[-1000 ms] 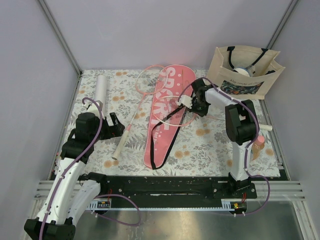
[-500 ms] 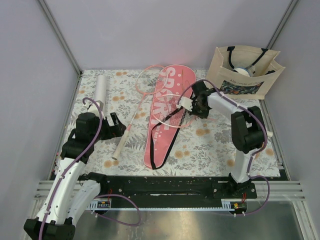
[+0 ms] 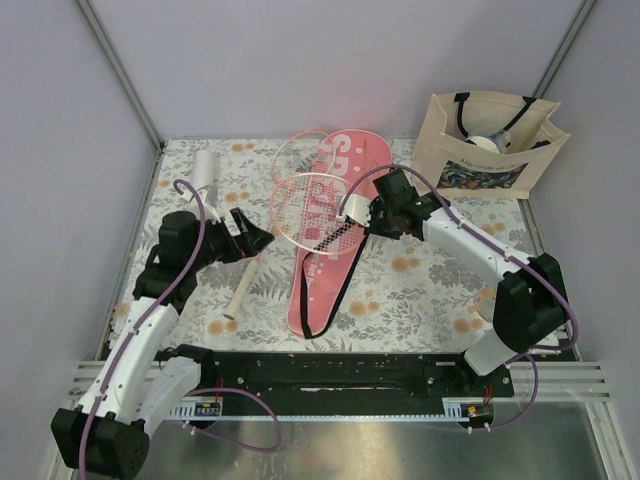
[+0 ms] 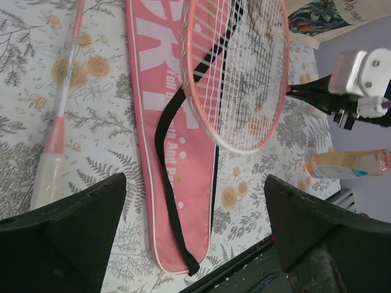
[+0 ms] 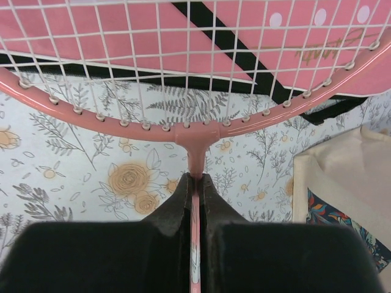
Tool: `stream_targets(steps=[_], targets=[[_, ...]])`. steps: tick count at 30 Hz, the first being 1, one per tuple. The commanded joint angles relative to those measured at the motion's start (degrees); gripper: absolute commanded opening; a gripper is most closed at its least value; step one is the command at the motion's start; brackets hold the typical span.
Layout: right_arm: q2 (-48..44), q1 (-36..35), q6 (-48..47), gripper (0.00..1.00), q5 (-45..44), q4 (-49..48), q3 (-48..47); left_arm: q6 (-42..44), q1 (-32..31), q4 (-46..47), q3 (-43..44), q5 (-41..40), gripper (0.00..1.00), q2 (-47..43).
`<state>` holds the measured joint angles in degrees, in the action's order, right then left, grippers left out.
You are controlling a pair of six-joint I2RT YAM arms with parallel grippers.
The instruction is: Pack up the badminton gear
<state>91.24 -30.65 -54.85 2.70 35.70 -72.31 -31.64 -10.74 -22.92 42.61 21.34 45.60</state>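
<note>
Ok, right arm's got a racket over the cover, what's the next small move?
Probably bring the open left gripper to the near rim of the racket head and hold it. The right gripper is shut on the racket at its shaft, head over the cover, and nothing steadies that end yet.

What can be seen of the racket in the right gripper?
The racket has a thin pink oval frame with white strings, joined by a pink throat to a slim shaft. The right gripper is shut on that shaft just below the throat. The head reaches leftward over the upper part of the pink cover; whether it touches the cover cannot be judged. Its handle is hidden.
</note>
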Motion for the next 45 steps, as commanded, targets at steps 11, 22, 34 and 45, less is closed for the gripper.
stream_targets(steps=[11,22,34,45], targets=[[-10.20,-5.38,9.05,0.00,5.29,-7.40,4.37,-4.40,-2.44,20.27,-0.60,3.35,0.88,9.32],[-12.66,-5.56,17.75,0.05,13.73,-9.69,3.76,-6.16,-3.06,19.06,3.87,8.36,0.20,8.01],[-16.53,-5.29,32.68,0.79,23.22,-1.79,-3.53,7.10,3.79,1.84,23.55,15.29,0.00,9.06],[-21.81,7.52,41.58,0.84,45.09,-6.35,5.33,20.03,10.74,-14.25,43.95,24.10,0.00,16.79]])
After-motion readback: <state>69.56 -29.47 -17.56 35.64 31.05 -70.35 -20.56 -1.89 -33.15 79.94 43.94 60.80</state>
